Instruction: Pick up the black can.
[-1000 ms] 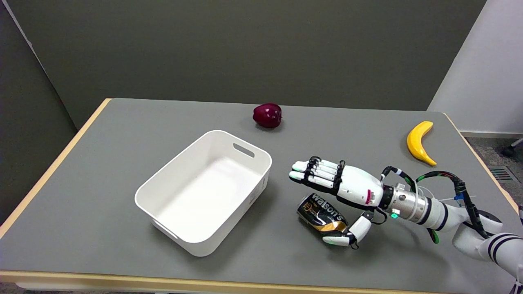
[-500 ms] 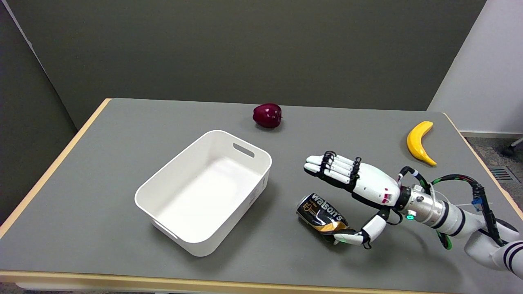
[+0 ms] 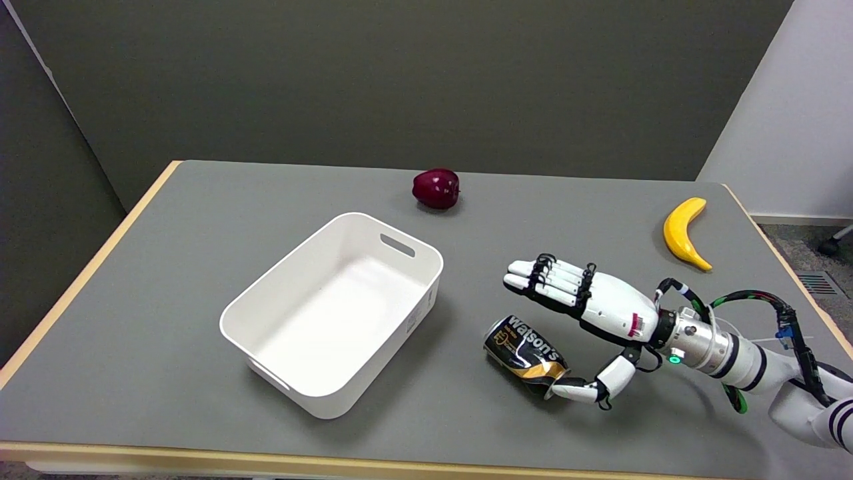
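One robot hand [image 3: 586,307] in our view, spread wide, holding nothing: fingers [image 3: 543,280] straight above the black can [image 3: 525,348], thumb tip right at its crumpled end, contact unclear. We see the can on its side on the table [image 3: 200,220], at the hand's 7 o'clock. White bin [image 3: 426,267] at the can's 9, apple [image 3: 436,188] at 11, banana [image 3: 684,233] at 2.

white bin [image 3: 333,313], red apple [image 3: 436,188], banana [image 3: 683,233]
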You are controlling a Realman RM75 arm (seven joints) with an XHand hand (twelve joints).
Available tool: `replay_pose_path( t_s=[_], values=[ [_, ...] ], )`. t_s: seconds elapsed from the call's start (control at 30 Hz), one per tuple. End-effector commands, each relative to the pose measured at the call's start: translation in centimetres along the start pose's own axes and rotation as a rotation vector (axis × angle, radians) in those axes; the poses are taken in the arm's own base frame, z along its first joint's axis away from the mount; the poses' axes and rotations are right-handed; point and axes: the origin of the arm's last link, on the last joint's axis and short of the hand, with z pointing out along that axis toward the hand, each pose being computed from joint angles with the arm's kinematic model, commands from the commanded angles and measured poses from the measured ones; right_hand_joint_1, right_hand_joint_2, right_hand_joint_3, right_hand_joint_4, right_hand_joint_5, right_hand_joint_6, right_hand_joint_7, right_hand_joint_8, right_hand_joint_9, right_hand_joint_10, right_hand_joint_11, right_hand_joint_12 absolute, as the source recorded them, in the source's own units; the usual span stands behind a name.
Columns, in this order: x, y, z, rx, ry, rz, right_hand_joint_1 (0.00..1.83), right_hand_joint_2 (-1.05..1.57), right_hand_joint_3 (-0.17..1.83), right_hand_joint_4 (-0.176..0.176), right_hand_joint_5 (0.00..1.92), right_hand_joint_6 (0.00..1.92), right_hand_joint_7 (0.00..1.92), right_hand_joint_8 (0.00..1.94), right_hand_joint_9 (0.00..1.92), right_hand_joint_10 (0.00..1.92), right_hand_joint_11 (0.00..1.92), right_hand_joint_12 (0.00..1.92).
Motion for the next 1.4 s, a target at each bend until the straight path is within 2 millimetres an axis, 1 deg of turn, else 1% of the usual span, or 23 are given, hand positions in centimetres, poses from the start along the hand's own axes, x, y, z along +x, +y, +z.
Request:
replay_pose_path(
  t_s=[0.03,0.37,0.6,0.87,1.13,1.33,1.4],
  values=[
    [-1.3,1.1,0.0,-0.01,-0.101,-0.084,0.49,0.47,0.89,0.019,0.0,0.0,0.0,0.01,0.0,0.18,0.0,0.64],
    [-1.6,2.0,0.0,-0.026,-0.135,-0.125,0.48,0.46,0.86,0.025,0.0,0.0,0.0,0.0,0.0,0.14,0.0,0.6],
    [-1.1,2.2,0.4,-0.013,-0.119,-0.136,0.52,0.48,0.89,0.029,0.0,0.0,0.0,0.0,0.0,0.09,0.0,0.56],
    [-0.2,2.2,1.6,0.025,-0.093,-0.162,0.52,0.48,0.88,0.029,0.0,0.0,0.0,0.0,0.0,0.08,0.0,0.55],
    [0.1,2.1,2.6,0.057,-0.083,-0.168,0.53,0.49,0.9,0.024,0.0,0.0,0.0,0.0,0.0,0.1,0.0,0.56],
    [0.2,2.2,2.7,0.044,-0.074,-0.143,0.54,0.5,0.9,0.022,0.0,0.0,0.0,0.0,0.0,0.11,0.0,0.57],
    [0.4,2.4,2.4,0.018,-0.056,-0.048,0.53,0.5,0.9,0.021,0.0,0.0,0.0,0.0,0.0,0.13,0.0,0.58]
  ],
)
